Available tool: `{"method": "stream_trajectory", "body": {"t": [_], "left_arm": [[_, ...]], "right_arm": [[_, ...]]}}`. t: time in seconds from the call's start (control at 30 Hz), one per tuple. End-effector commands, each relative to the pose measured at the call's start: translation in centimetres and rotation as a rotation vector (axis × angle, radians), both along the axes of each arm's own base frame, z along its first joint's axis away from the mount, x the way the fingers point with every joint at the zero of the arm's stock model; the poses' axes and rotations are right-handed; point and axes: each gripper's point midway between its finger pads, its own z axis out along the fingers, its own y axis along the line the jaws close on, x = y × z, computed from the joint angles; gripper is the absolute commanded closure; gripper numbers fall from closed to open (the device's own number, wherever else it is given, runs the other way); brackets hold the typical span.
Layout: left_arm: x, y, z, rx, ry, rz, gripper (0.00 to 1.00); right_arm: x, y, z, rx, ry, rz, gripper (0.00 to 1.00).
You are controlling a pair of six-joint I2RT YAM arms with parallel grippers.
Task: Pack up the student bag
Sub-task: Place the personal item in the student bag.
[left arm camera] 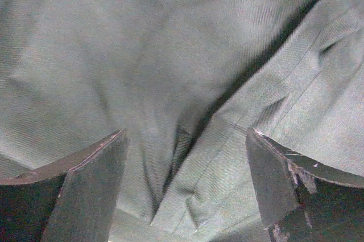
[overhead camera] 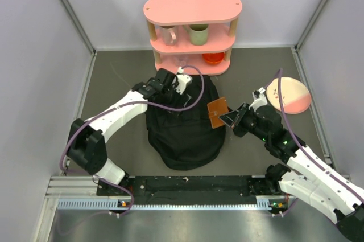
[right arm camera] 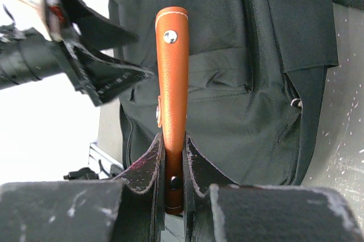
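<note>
While the bag (overhead camera: pixel 185 134) lies flat on the table (overhead camera: pixel 114 82) from above, the left pincer (overhead camera: pixel 170 91) sits at its top end. Its wrist view shows fingers (left arm camera: pixel 91 179) spread over limp, soft cloth, probably best gathered at a fold. The right wrist view shows the right pincer (right arm camera: pixel 172 159) pinching a brown wallet (right arm camera: pixel 172 82) beside the bag.

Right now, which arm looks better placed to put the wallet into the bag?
Probably the right: the right gripper is shut on the brown wallet by the student bag; the left gripper is open, empty, over its fabric.
</note>
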Motion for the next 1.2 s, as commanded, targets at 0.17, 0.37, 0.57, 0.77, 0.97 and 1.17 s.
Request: {"method": "stream_trajectory", "body": {"t": [0.17,0.37,0.57,0.77,0.97,1.17], "left_arm": [[0.7,-1.4,4.2,-0.24,0.065,-0.086,0.12],[-2.6,-3.1,2.1,-0.316,0.27,-0.19,0.16],[-3.8,-2.5,0.2,-0.291,0.323,-0.17,0.17],[-3.7,-2.6,2.4,-0.333,0.234,-0.163,0.2],[-6.2,-3.0,4.1,-0.372,0.306,-0.274,0.23],[-9.6,-3.9,2.4,-0.356,0.384,-0.331,0.33]], "right_arm": [[0.2,0.2,1.3,0.043,-0.045,-0.005,1.0],[0.2,0.2,1.5,0.044,-0.048,-0.005,1.0],[0.2,0.0,2.1,0.05,-0.063,-0.013,1.0],[0.3,0.0,2.1,0.047,-0.061,-0.011,1.0],[0.2,0.0,1.8,0.045,-0.055,-0.013,1.0],[0.3,0.0,1.5,0.047,-0.042,-0.02,1.0]]}}
